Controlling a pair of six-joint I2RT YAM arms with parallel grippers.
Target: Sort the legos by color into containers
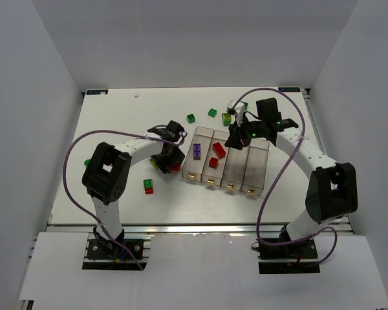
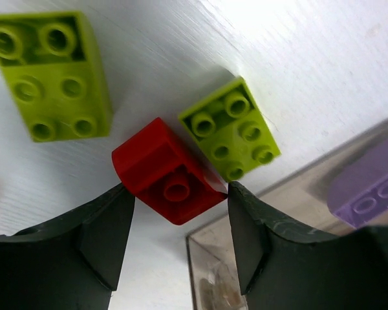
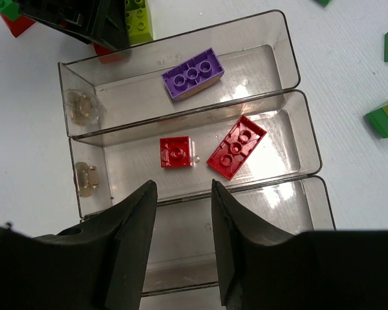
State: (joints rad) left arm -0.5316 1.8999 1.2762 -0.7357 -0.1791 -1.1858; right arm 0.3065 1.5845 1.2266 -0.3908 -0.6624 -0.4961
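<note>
Holds the left pincer [image 2: 179, 194] low over the worktop [image 2: 297, 58], one fingertip against each side of a small red lego [image 2: 165, 171] lying flat there; cannot tell whether clamped or merely bracketed. Leaves two yellow-green legos beyond the fingertips, one [image 2: 231, 129] just beside the red piece on its right, the other [image 2: 48, 74] further off to the left. Shows, just right of that pincer, the end bin [image 2: 297, 210] of the containers [image 1: 255, 168], with a purple lego [image 2: 368, 187] inside.

Hangs the right pincer [image 3: 183, 187] above the third bin [image 3: 278, 216], jaws apart and gripping nothing. Has, just beyond its fingertips, the second bin [image 3: 281, 126] with two red legos, a square one [image 3: 175, 152] and a longer one [image 3: 237, 146]. Leaves a loose green piece [image 3: 383, 116] on the worktop, well off to the right.
</note>
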